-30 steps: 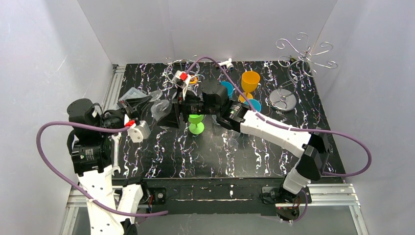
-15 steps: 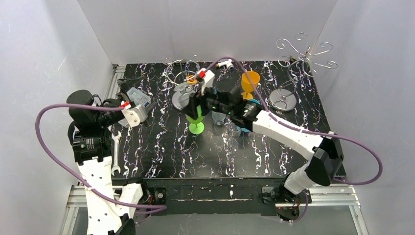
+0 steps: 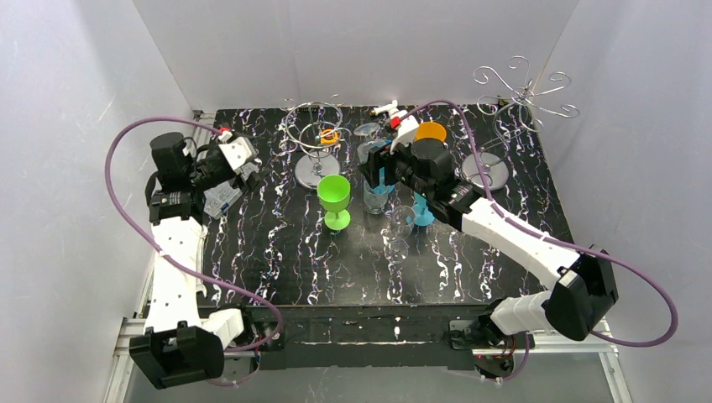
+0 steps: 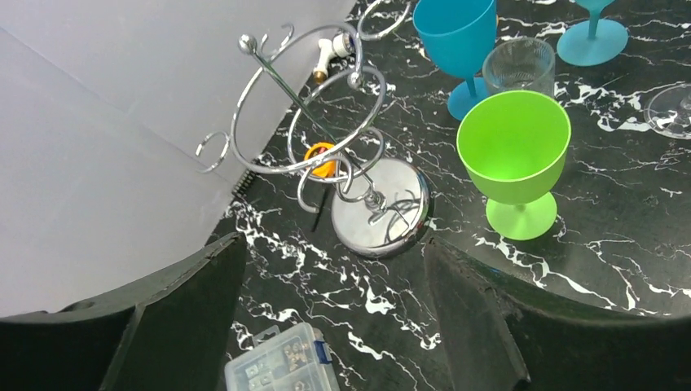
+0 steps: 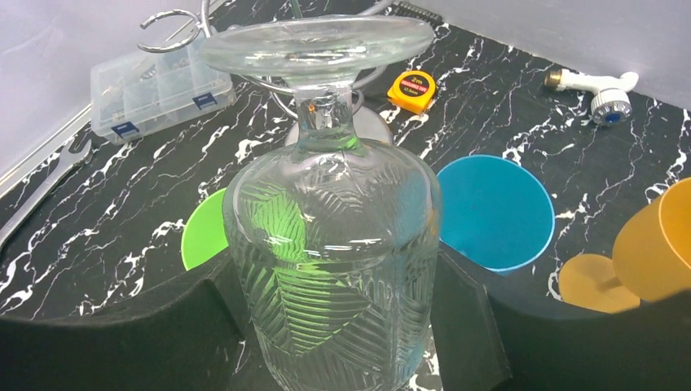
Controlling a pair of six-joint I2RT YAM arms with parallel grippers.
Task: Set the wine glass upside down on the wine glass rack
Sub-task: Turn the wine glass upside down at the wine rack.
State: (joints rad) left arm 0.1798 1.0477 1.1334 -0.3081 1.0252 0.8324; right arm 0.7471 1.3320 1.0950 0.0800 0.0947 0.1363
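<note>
While the right claw [image 5: 338, 334] is clenched around the bowl of the clear wine glass [image 5: 330, 228], foot uppermost, stem across the claw, above the mid-counter [image 3: 277, 252]: wine glass rack [image 3: 522, 94] stands well apart, rightward at the back corner; right arm nearer; left claw [image 4: 326, 326] released, empty

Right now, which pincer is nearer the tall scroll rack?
Right. The right pincer holds a clear glass a short way left of the rack; the left pincer sits open at the far-left side of the table.
</note>
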